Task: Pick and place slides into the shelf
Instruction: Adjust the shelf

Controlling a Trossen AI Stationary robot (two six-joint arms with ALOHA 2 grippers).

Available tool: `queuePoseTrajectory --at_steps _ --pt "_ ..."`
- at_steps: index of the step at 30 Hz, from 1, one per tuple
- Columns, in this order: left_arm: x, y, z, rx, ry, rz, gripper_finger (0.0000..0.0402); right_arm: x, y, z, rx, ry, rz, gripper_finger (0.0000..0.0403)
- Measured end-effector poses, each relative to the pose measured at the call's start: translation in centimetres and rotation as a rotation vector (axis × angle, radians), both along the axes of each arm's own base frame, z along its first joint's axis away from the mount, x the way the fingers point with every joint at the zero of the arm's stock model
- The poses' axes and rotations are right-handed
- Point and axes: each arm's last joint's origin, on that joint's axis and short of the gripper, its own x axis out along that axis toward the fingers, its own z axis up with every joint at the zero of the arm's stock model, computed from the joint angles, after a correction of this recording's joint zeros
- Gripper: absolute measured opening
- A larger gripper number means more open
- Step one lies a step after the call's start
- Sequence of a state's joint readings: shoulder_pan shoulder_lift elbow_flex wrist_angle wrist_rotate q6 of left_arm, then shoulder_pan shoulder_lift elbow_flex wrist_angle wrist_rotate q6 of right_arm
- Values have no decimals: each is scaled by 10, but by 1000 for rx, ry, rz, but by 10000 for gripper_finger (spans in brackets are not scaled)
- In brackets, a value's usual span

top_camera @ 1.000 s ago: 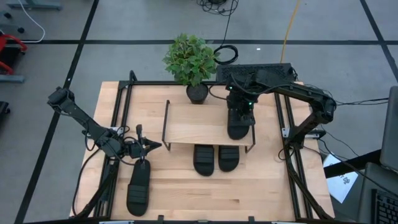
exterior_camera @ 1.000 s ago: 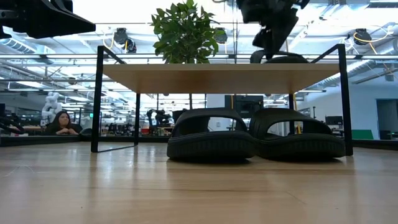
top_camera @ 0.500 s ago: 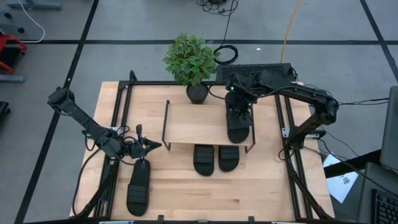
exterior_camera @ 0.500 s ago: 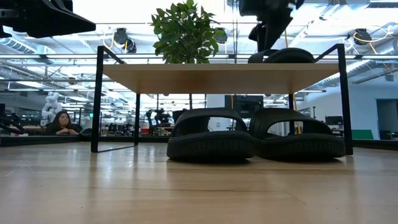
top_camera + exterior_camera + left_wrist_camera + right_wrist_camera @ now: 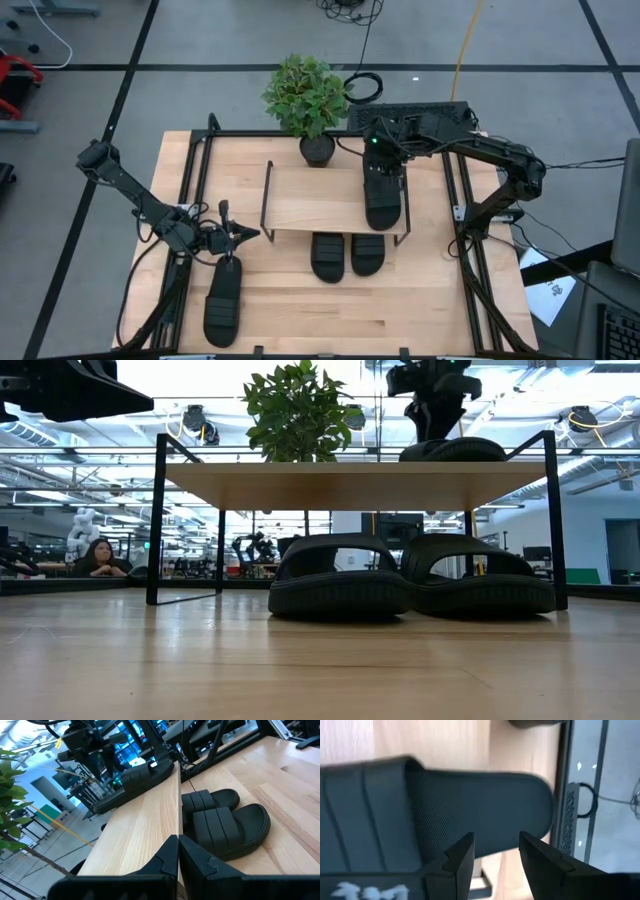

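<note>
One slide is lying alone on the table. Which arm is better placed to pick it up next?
The left. The left gripper hangs shut right above the lone slide at the table's front left. The right gripper is open over the slide on the shelf, far across the shelf.

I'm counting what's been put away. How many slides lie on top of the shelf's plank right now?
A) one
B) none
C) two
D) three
A: one slide lies on the shelf plank's right end, two sit beneath, and one is left on the table.
</note>
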State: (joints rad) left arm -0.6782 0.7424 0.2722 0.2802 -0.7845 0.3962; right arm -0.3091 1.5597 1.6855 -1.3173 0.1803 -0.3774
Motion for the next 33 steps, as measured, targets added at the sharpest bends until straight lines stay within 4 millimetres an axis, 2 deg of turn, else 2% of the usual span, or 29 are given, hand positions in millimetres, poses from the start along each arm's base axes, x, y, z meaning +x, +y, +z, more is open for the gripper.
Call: queuePoseTrajectory --at_steps 18,26,33 --pt "0 0 0 6 -1 -1 19 0 19 -2 99 27 7 145" --pt "0 0 1 4 -6 -1 19 -1 12 0 -117 61 -64 145" --pt "0 0 1 26 -8 -4 19 0 16 -1 5 30 -26 136"
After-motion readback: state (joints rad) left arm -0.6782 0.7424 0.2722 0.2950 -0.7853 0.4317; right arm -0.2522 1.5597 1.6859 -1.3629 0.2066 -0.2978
